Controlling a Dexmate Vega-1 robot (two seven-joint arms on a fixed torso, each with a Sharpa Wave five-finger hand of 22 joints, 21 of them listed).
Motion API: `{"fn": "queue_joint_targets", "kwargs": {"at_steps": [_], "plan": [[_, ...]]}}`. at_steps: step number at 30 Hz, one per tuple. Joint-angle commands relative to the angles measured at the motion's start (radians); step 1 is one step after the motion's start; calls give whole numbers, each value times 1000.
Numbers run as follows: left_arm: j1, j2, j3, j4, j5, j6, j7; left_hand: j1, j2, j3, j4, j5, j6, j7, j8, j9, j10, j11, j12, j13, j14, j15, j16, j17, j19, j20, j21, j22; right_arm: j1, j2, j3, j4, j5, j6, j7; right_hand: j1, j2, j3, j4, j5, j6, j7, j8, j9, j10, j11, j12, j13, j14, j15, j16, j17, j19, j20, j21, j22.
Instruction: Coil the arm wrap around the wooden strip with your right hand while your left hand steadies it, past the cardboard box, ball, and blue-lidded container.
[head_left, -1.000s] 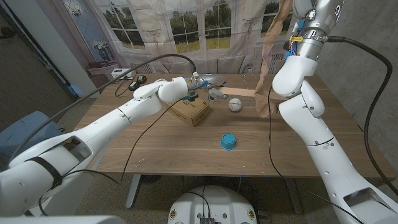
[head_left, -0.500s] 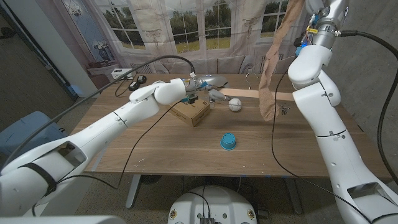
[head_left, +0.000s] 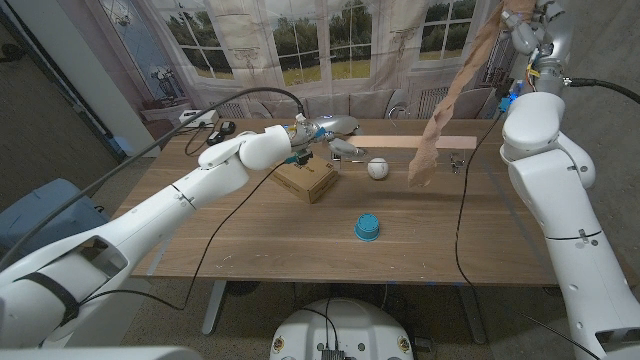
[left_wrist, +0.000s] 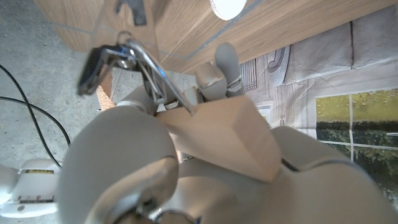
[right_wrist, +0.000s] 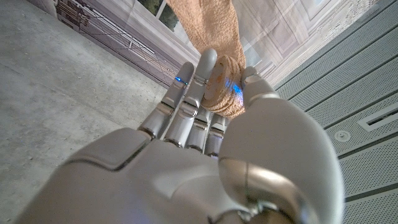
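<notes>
Wrap-wise, we're holding the arm wrap (head_left: 455, 95) roll between right hand (right_wrist: 205, 112) fingers, its soft, light tail draping onto the wooden strip (head_left: 400, 142). Our left hand (head_left: 322, 138) is gripping the strip's end. Beside the strip, ball (head_left: 377, 168) and cardboard box (head_left: 308, 178) are crowding things; the blue-lidded container (head_left: 367, 227) is sitting nearer us.

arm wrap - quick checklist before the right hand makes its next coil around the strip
1. Right hand grips the arm wrap roll: ok.
2. Left hand holds the wooden strip: ok.
3. Wrap hangs free down to the strip: ok.
4. Wrap already wound on the strip: cannot tell.
5. Ball, cardboard box, blue-lidded container lie apart from the wrap: ok.
</notes>
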Motion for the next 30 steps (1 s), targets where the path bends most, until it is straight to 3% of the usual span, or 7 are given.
{"fn": "queue_joint_targets", "kwargs": {"at_steps": [1,18,30], "plan": [[29,16,-52,-21,-63,-11,27,9,-6,-5,-1,11,4,7,9,-5,-6,-19,4,0,7,-2,1,1,8,-50,2,2,-127,-9,96,35,142,71,-49,86,91,3,-5,-3,445,20,131,-1,338,-33,67,0,8,-68,7,6,0,9,8,2],[51,21,-88,-30,-134,-3,46,10,-6,-5,0,17,1,10,17,-8,-5,-18,4,0,7,0,1,1,10,-50,3,5,-234,-14,118,134,252,193,-83,86,94,6,-9,-12,447,26,119,-13,336,-32,69,4,9,-64,7,17,-4,9,23,-3],[37,11,-83,4,-161,-17,47,10,-4,-4,0,24,0,13,20,-17,-7,-16,4,0,10,-1,0,0,10,-50,4,8,-306,-18,86,215,298,299,-79,92,93,10,-17,-15,453,36,117,-14,339,-17,71,7,7,-57,7,25,-8,10,33,-6]]}}
